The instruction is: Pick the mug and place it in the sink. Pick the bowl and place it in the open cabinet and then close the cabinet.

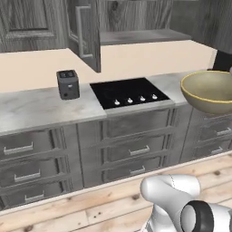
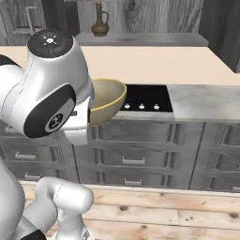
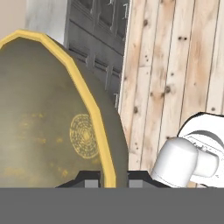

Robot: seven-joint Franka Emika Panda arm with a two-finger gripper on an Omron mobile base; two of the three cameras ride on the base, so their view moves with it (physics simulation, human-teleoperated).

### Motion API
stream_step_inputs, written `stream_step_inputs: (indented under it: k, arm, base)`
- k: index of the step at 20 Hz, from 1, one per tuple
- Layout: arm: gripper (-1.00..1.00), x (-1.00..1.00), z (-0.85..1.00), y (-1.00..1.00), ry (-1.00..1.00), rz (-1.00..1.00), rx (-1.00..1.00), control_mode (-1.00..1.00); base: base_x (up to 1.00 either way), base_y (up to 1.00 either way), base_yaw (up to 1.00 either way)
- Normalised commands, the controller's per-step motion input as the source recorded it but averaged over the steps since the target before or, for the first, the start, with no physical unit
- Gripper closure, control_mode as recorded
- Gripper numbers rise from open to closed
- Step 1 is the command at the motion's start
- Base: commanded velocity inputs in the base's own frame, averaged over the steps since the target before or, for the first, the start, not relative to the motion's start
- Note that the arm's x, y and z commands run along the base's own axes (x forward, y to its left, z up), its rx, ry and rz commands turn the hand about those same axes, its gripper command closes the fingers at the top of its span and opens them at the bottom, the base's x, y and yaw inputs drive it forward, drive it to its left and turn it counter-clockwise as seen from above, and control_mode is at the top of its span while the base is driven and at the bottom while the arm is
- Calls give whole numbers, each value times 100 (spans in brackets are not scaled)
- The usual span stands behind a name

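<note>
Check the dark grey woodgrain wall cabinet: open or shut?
Open. The dark grey woodgrain wall cabinet has its door swung outward, baring the grey shelf.

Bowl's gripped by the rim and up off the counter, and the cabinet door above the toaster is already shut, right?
Not quite. The gripper does hold the bowl by its rim, clear of the counter, but the cabinet door above the toaster stands open, as the left base view shows.
</note>
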Motion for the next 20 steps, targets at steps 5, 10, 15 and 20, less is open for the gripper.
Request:
stream_step_inputs:
  k: [5,10,15,20]
  arm:
    - [100,0,0,0,0,0,0,100]
    - [100,0,0,0,0,0,0,100]
    - [100,0,0,0,0,0,0,100]
    - [100,0,0,0,0,0,0,100]
  base:
    - [0,-56,11]
    - [4,-2,5]
    - [60,0,1]
    - [64,-17,0]
